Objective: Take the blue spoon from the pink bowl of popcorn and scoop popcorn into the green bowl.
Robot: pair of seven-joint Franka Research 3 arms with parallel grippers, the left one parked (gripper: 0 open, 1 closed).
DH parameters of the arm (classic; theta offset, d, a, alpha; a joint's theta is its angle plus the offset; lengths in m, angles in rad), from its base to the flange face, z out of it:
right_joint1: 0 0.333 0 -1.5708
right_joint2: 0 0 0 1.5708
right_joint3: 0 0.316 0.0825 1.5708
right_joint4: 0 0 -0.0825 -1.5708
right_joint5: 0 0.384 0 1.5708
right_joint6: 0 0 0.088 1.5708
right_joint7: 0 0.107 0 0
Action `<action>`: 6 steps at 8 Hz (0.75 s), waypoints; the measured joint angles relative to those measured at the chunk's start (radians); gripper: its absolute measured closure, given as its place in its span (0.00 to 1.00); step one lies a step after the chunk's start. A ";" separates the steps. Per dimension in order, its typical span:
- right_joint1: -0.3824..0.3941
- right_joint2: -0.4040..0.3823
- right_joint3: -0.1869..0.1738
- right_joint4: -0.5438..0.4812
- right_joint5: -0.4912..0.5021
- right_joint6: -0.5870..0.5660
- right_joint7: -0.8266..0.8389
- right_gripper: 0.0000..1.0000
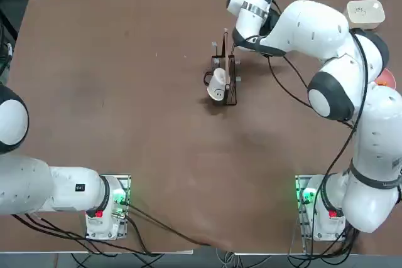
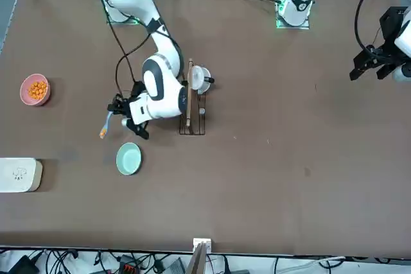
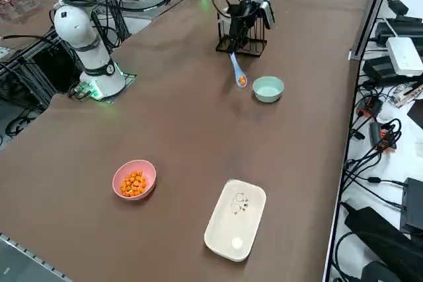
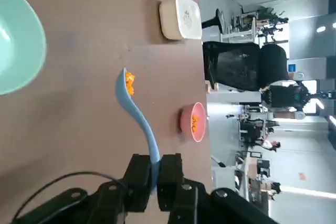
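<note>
Grip: my right gripper (image 4: 153,174) was clamped narrow on the handle end of the blue spoon (image 4: 137,113); nothing else was between my fingers.

Spoon load: the bowl of the spoon carried a small clump of orange popcorn (image 4: 129,82), seen also in the right side view as an orange spot at the spoon's low tip (image 3: 242,81).

Spoon axis: its long axis ran straight out from my fingertips, handle at my gripper and loaded end farthest from me; in the front view it slanted down toward the table.

Key relation: the green bowl (image 2: 128,158) lay just beside the loaded tip, on the side nearer the front camera, so the spoon was close to the rim but not over it. I judged that the coming move called for a short shift across that gap, then a tip of the spoon.

Green bowl contents: I saw none; its inside looked bare in the front and right side views.

Pink bowl: the pink bowl (image 3: 134,179) stood well apart from my gripper, with a heap of orange popcorn in it.

Nearer arm: only my right arm was by the 2 bowls.

Risk, as I judged it: the shallow spoon could have shed pieces before reaching the rim.
</note>
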 joint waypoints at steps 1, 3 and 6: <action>0.011 0.004 0.000 0.025 0.000 0.003 0.000 0.89; 0.028 0.046 0.000 0.115 0.001 0.017 0.000 0.89; 0.028 0.118 -0.008 0.229 0.039 0.079 0.000 0.89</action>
